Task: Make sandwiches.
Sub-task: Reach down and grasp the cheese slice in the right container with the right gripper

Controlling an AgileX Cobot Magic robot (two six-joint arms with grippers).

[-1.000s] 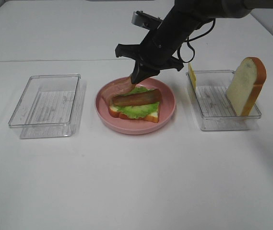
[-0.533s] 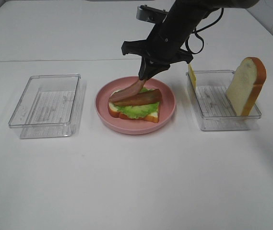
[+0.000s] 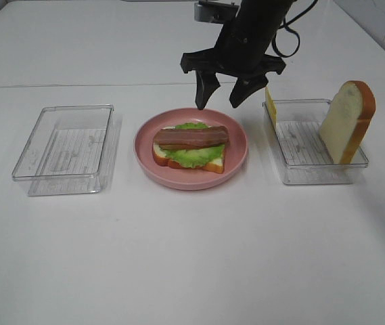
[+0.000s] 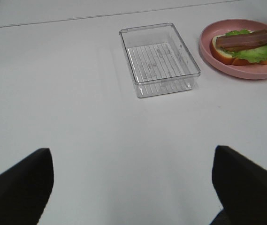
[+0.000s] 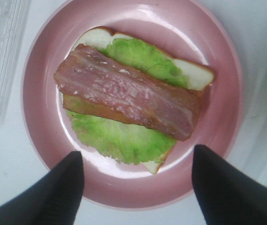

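Note:
On the pink plate point(image 3: 235, 159) lies a half-built sandwich point(image 3: 189, 146): a bread slice, ruffled green lettuce and two brown bacon strips point(image 5: 128, 97) laid flat on top. My right gripper point(image 3: 220, 95) hangs open just above the plate's far edge, nothing between its fingers. A second bread slice point(image 3: 347, 120) stands on edge in the right clear box point(image 3: 310, 169), with a yellow cheese square point(image 3: 270, 105) at that box's far left corner. In the left wrist view the sandwich point(image 4: 245, 45) shows far off; my left gripper point(image 4: 132, 185) is open over bare table.
An empty clear plastic box point(image 3: 65, 147) sits left of the plate. The white table ends in a seam line behind the boxes.
My right gripper has opened and let go of the bacon strip, which now lies flat on the lettuce. The gripper has risen and shifted slightly right. The left arm has not moved.

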